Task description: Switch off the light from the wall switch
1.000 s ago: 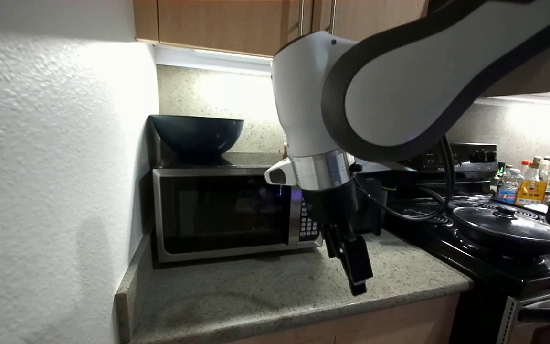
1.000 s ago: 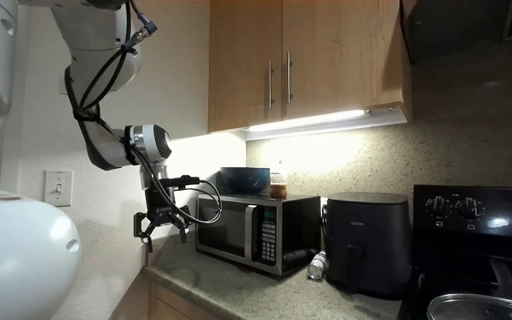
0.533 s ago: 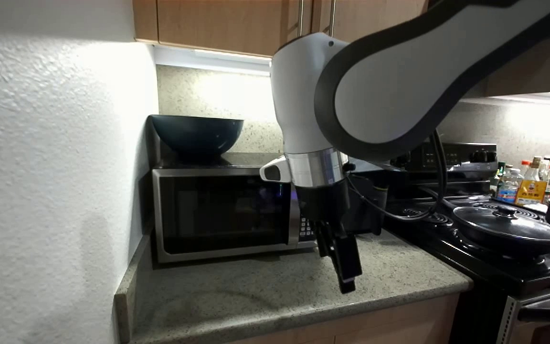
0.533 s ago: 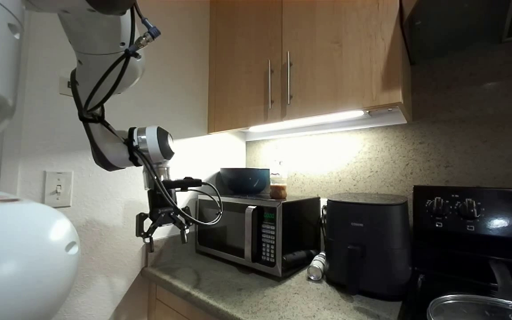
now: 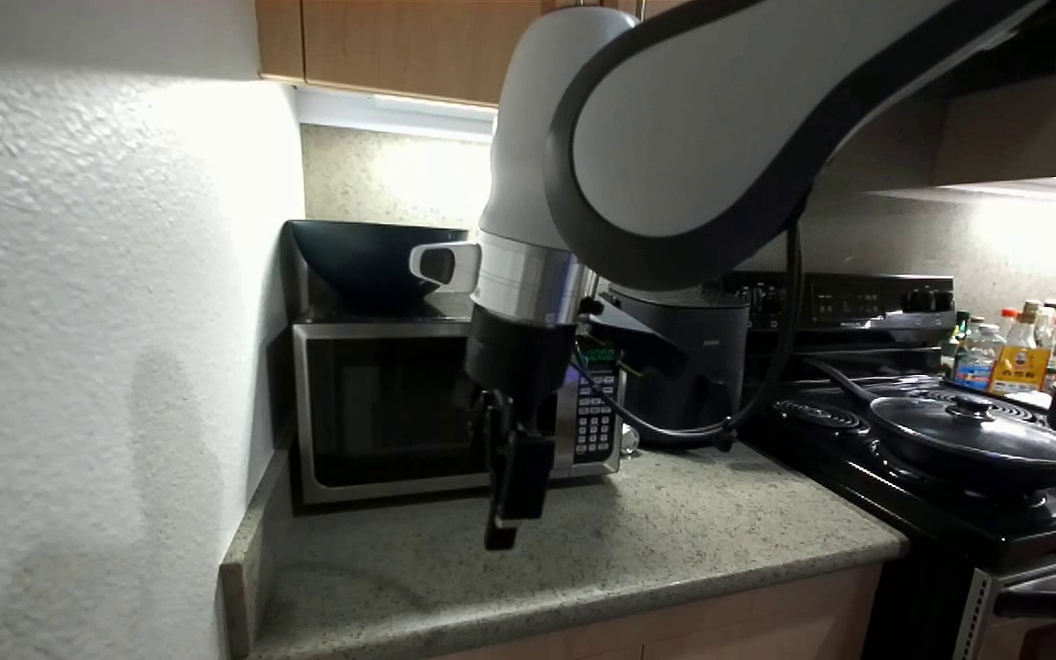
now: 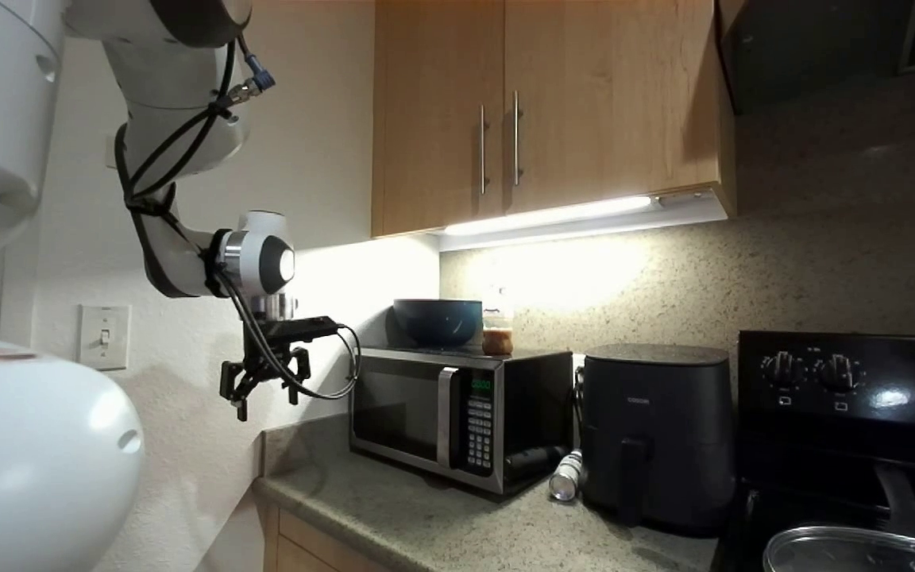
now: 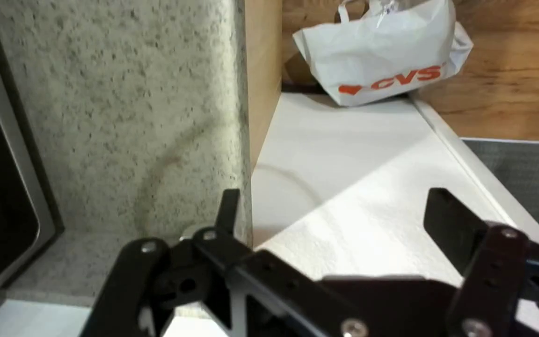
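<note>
The white wall switch point(image 6: 105, 338) is on the wall at the left in an exterior view, behind the round white robot part. Its toggle is too small to read. A second plate point(image 6: 110, 152) higher up is mostly hidden by the arm. The light strip point(image 6: 553, 216) under the cabinet is lit; it also shows in an exterior view point(image 5: 436, 105). My gripper point(image 6: 268, 403) points down, open and empty, right of the switch and apart from it. In an exterior view it point(image 5: 511, 527) hangs before the microwave. The wrist view shows its fingers point(image 7: 337, 210) spread, with no switch between them.
The microwave point(image 6: 402, 405) carries a dark bowl point(image 6: 438, 322) and a bottle point(image 6: 497, 330). The counter point(image 5: 675, 532) lies below the gripper. The textured wall point(image 5: 106, 367) bounds one side. An air fryer point(image 6: 656, 437) and a lidded pan point(image 5: 977, 435) stand farther off.
My gripper has moved up and to the left in both exterior views, closer to the textured wall. The air fryer behind it shows more. The fingers remain open and the strip remains lit.
</note>
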Tool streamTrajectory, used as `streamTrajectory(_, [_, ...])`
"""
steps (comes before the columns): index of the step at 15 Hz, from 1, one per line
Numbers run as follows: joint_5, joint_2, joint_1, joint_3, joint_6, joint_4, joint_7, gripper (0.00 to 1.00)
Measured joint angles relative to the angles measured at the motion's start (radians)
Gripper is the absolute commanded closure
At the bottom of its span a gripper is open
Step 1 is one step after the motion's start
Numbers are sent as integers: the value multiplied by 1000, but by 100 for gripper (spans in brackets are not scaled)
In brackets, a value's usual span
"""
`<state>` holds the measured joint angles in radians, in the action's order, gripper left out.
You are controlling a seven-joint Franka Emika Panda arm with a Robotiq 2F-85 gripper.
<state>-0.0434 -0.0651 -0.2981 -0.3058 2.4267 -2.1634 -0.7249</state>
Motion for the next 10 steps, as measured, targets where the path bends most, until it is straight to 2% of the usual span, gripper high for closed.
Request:
streamTrajectory(2, [41,-7,-4,-17,79,3,-40,0])
streamTrajectory(10, [37,-22,-13,-34,78,5,-39,0])
